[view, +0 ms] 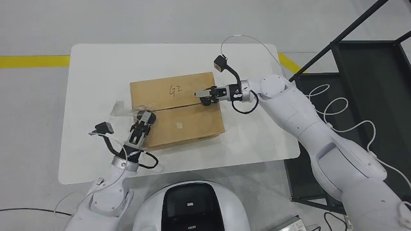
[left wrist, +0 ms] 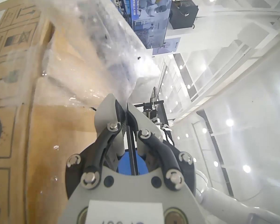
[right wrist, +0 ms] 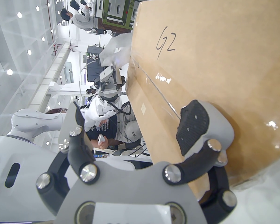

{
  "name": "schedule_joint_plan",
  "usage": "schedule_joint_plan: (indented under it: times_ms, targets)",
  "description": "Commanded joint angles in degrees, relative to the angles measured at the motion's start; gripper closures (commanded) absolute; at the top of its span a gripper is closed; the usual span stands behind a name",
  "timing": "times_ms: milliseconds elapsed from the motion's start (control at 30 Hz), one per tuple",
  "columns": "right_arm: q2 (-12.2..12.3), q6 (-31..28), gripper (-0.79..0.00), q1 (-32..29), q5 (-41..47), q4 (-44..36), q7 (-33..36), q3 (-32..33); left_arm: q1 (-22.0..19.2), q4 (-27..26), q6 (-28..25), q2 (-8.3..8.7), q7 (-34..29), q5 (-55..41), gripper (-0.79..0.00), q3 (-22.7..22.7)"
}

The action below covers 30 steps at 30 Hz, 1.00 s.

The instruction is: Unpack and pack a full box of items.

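Note:
A closed cardboard box [view: 186,123] marked with handwriting lies in the middle of the white table [view: 96,70]. A strip of clear tape [view: 121,108] hangs peeled off the box's left end. My left gripper [left wrist: 126,114] is shut on that tape [left wrist: 95,36] beside the box [left wrist: 60,136]; from above, this gripper [view: 142,126] is at the middle of the box's left end. My right gripper [right wrist: 130,115] is open at the seam on the box's right end [view: 205,96], one pad [right wrist: 193,127] lying on the box top [right wrist: 212,59]. The lifted tape [right wrist: 114,47] shows at the box's other end.
A dark metal rack [view: 366,70] stands just off the table's right edge. A yellow line [view: 32,61] runs along the floor under the table. Bare table surface lies left of and behind the box.

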Motion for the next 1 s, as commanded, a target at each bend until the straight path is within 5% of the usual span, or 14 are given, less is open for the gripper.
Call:
schedule_joint_plan:
  times_ms: [0, 533, 967]
  targets:
    - [0.0, 0.0, -0.785, 0.0, 0.0, 0.0, 0.0, 0.0, 0.7, -1.0, 0.2, -0.01, 0.8, 1.8, 0.000, -0.3]
    - [0.0, 0.0, -0.785, 0.0, 0.0, 0.0, 0.0, 0.0, 0.8, -7.0, 17.6, -0.11, -4.2, 14.2, 0.000, -0.1]
    - [0.0, 0.0, -0.785, 0.0, 0.0, 0.0, 0.0, 0.0, -0.7, -7.6, 23.8, -0.41, -7.3, 20.9, 0.000, 1.6]
